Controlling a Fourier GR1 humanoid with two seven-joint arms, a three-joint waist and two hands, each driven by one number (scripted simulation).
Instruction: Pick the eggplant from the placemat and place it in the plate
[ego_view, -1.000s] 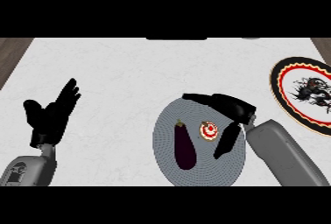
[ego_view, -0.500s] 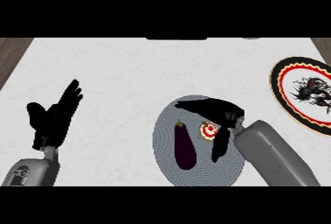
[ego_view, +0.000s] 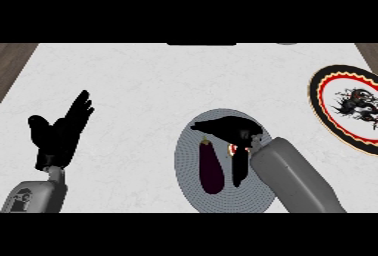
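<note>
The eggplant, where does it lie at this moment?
In the head view the eggplant lies on the round grey placemat, low and centre, just left of the right robot hand, far from the plate.

We count one eggplant (ego_view: 211, 169), dark purple, on mat. One mat (ego_view: 190, 165), round, grey. One plate (ego_view: 347, 111), at right edge, dark rim, red and cream rings, dark figure in centre. One small red-and-white item (ego_view: 233, 148) on mat, mostly hidden by hand; we cannot tell what kind. Two hands: left (ego_view: 59, 134) at left side, right (ego_view: 235, 131) over mat. Two grey forearms, one per hand. One counter (ego_view: 148, 80), pale marble top.
</note>
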